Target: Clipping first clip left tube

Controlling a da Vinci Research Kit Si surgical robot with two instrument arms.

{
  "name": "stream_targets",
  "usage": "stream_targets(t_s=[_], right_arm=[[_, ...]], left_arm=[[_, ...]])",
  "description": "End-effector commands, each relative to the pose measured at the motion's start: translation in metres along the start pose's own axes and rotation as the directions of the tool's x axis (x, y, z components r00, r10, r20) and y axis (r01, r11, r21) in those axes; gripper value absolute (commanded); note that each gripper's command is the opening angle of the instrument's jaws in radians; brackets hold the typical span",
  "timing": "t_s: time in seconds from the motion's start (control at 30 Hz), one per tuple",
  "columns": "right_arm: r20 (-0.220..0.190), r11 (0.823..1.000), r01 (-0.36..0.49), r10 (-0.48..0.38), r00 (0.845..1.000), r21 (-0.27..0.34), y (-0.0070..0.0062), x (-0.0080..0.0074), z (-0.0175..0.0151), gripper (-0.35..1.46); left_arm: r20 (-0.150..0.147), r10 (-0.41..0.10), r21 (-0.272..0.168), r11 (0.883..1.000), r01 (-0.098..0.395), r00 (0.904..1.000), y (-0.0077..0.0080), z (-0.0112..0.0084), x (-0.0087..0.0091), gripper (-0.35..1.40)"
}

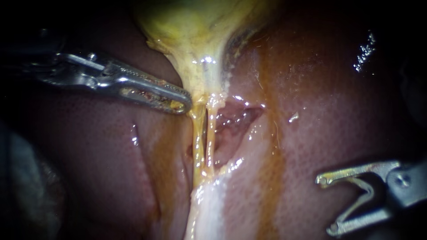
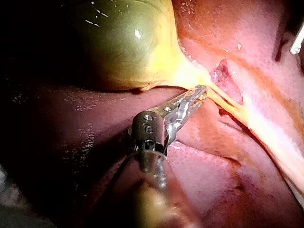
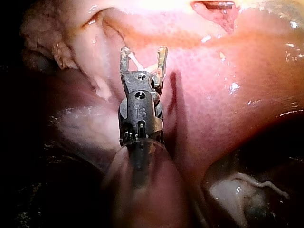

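one left tube (image 1: 197, 138) lies well apart from the right instrument (image 1: 328, 204), hand spread.

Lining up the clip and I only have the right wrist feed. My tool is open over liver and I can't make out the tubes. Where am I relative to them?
Observer: In the endoscope view your right tool hangs over the liver, out beyond the right tube, touching neither tube.
Operator: Left tool?
Observer: The left tool is at the gallbladder neck, jaws shut on its edge just above the left tube.
Operator: Any clip on?
Observer: None shows on either tube in the endoscope view.
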Motion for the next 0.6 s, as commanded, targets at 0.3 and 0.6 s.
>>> stream_targets(t_s=[0.3,0.6], right_arm=[[0.000,1.000,-0.001,0.001,1.000,-0.001,0.0001,-0.0001,-0.0001,0.47],[-0.001,1.000,-0.002,0.002,1.000,-0.001,0.0003,-0.0001,-0.0002,0.47]], left_arm=[[-0.005,-0.006,0.003,1.000,0.006,1.0000,-0.0001,-0.0042,0.0015,-0.35],[-0.016,-0.017,0.024,1.000,0.017,0.9997,0.0002,-0.0073,0.0028,-0.35]])
